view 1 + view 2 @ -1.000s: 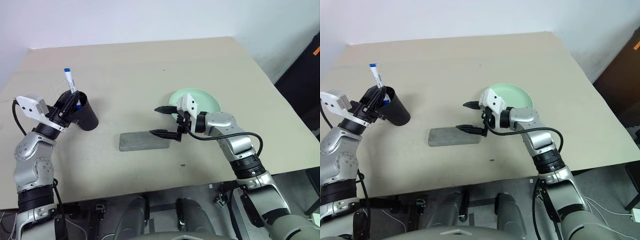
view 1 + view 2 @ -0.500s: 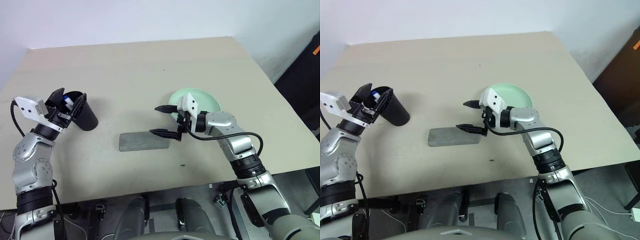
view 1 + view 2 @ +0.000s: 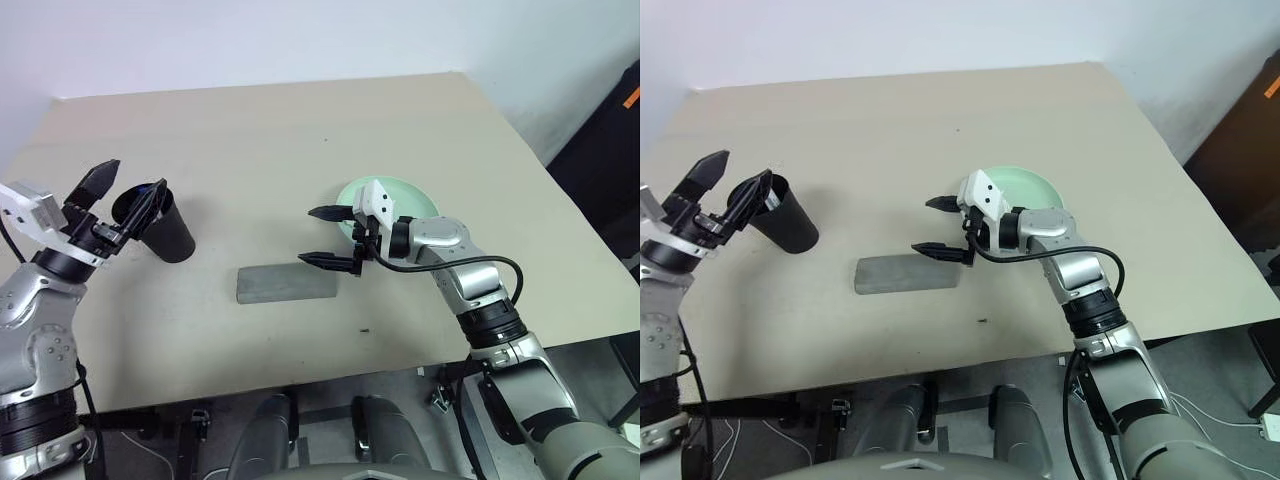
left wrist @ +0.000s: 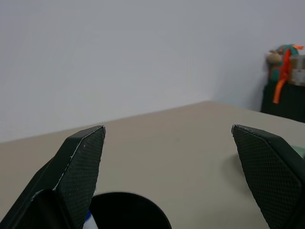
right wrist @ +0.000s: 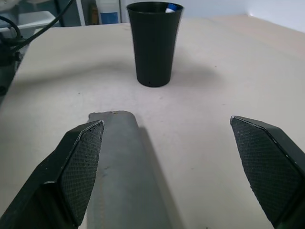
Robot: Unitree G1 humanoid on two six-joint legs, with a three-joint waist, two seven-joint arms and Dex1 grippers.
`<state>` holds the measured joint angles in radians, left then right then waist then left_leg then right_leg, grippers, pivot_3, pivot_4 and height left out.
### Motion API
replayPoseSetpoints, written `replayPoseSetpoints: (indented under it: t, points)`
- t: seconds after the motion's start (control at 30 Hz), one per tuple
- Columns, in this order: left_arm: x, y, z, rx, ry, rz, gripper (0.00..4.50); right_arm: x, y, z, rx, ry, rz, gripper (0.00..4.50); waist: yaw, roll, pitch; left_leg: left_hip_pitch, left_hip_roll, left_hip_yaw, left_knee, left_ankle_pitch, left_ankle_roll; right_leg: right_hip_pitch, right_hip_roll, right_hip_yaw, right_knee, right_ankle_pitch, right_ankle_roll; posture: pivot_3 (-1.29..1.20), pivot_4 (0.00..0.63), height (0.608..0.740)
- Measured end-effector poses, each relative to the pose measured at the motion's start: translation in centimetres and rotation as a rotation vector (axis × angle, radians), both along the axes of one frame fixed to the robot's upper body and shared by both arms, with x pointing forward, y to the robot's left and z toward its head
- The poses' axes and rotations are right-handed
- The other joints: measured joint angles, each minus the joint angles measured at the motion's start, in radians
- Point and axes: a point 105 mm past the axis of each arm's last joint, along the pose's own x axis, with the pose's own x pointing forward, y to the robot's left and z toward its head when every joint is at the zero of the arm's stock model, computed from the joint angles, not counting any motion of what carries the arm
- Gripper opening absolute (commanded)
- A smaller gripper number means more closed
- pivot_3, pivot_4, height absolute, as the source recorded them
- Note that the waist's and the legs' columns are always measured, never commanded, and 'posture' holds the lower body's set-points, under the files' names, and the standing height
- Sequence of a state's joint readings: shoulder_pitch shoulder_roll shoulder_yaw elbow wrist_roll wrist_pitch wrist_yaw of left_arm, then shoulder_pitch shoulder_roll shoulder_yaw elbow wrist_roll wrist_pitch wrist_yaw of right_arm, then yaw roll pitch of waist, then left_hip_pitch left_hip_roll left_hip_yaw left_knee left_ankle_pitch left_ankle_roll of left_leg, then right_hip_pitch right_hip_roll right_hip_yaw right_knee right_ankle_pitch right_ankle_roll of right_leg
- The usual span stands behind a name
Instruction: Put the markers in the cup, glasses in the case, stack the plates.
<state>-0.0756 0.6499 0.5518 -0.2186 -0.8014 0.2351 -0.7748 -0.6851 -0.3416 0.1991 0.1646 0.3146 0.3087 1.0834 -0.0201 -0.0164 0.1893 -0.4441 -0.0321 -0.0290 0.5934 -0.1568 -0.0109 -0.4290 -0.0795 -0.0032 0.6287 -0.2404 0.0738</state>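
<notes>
At left of the frame, my left fingers (image 3: 127, 192) stand wide apart, empty, over the black cup (image 3: 160, 224); a blue marker end (image 5: 170, 8), I think, peeks inside. My right fingers (image 3: 327, 236) gape above the grey case (image 3: 285, 283), beside the mint plate (image 3: 412, 200) on the bench (image 3: 300, 130).

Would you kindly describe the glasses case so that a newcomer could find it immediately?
On the beige table, look near the middle of the front half, between the black cup and the mint green plate. The case is the flat grey closed rectangle lying there, the only grey, straight-edged thing.
</notes>
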Motion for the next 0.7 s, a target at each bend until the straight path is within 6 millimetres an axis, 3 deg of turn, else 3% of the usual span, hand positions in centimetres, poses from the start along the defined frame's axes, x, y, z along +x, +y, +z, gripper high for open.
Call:
replayPoseSetpoints:
  t: [0.1, 0.23, 0.33, 0.53, 0.7]
  points:
    - [-2.0, -0.6, 0.3, 0.017, 0.027, -0.081, 4.45, 0.2, -0.8, 0.6, 0.026, 0.016, -0.006, 4.5, 0.003, 0.0, 0.0, 0.001, 0.001, 0.0, 0.0, 0.0, 0.0, 0.0, 0.0, 0.0, 0.0, 0.0, 0.0, 0.0, 0.15, 0.735]
    - [-3.0, -1.3, -0.8, 0.025, 0.101, -0.15, 4.45, -0.1, -1.9, 1.5, 0.072, 0.031, 0.0, 4.5, 0.005, 0.001, 0.0, -0.001, 0.005, 0.004, 0.0, 0.0, 0.0, 0.001, 0.0, -0.002, -0.001, 0.0, -0.001, 0.0, 0.15, 0.735]
    - [-2.9, -2.1, -1.6, 0.075, 0.127, -0.189, 4.45, -0.7, -2.6, 1.7, 0.084, 0.045, 0.006, 4.5, 0.005, 0.001, 0.0, -0.001, 0.008, 0.007, -0.002, 0.0, 0.0, 0.001, 0.0, -0.003, -0.003, 0.0, -0.001, 0.0, 0.15, 0.735]
    - [-1.8, -5.0, -5.8, 0.08, 0.223, -0.317, 4.45, -2.4, -5.1, 1.1, 0.078, 0.097, -0.044, 4.5, 0.007, 0.002, 0.001, -0.007, 0.01, 0.013, -0.003, -0.002, 0.003, -0.001, -0.001, -0.002, -0.012, 0.0, -0.001, 0.0, 0.15, 0.735]
    - [-0.3, -5.6, -7.7, 0.101, 0.232, -0.339, 4.45, -2.5, -6.3, 0.8, 0.059, 0.101, -0.115, 4.5, 0.007, 0.002, 0.0, -0.01, 0.011, 0.015, -0.002, -0.003, 0.004, -0.005, -0.001, -0.002, -0.01, 0.0, 0.0, 0.0, 0.15, 0.735]
